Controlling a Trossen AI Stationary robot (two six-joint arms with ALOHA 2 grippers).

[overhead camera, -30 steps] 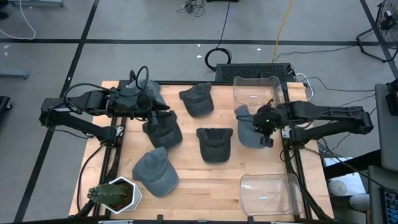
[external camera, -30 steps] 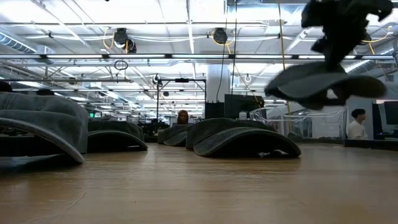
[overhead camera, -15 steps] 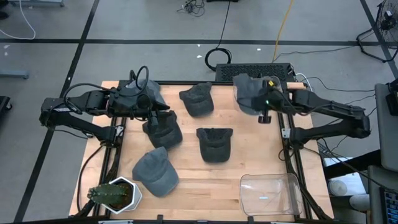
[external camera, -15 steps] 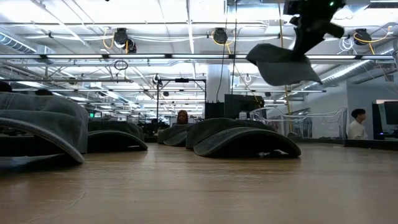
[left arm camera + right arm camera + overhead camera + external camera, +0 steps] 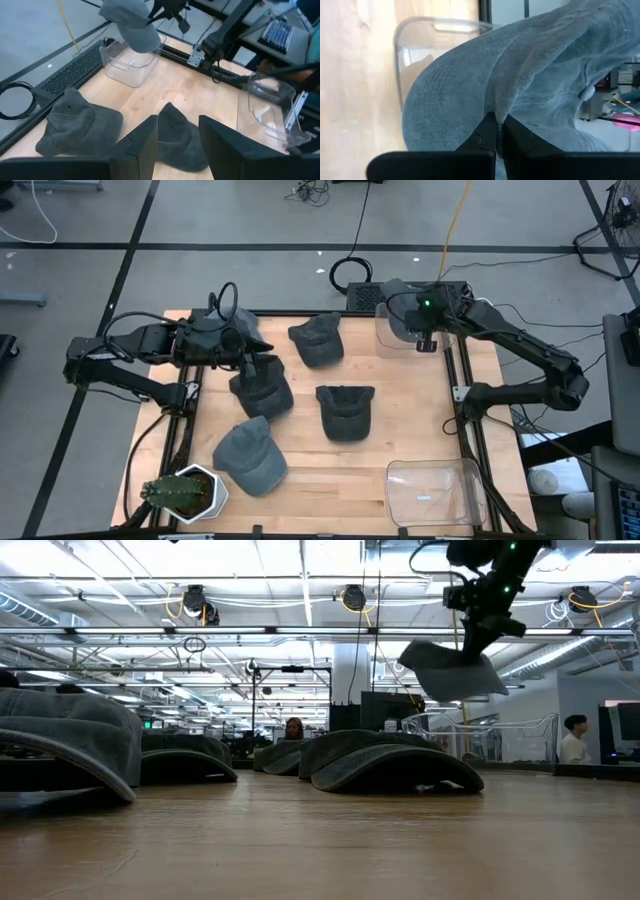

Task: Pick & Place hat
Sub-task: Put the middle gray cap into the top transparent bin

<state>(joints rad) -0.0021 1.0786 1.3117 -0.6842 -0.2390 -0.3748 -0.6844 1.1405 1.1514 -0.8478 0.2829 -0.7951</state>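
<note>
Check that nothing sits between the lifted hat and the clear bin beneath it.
Nothing visible does. The right gripper holds the hat over the far clear bin, which looks empty with its top open.

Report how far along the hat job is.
Done: nothing visibly binned yet; the near clear bin looks empty.
In hand: the right pincer is shut on a grey hat, carried in the air over the far clear bin.
Left: release that hat, then five hats remain on the table. The left pincer hovers open over one of them.
</note>
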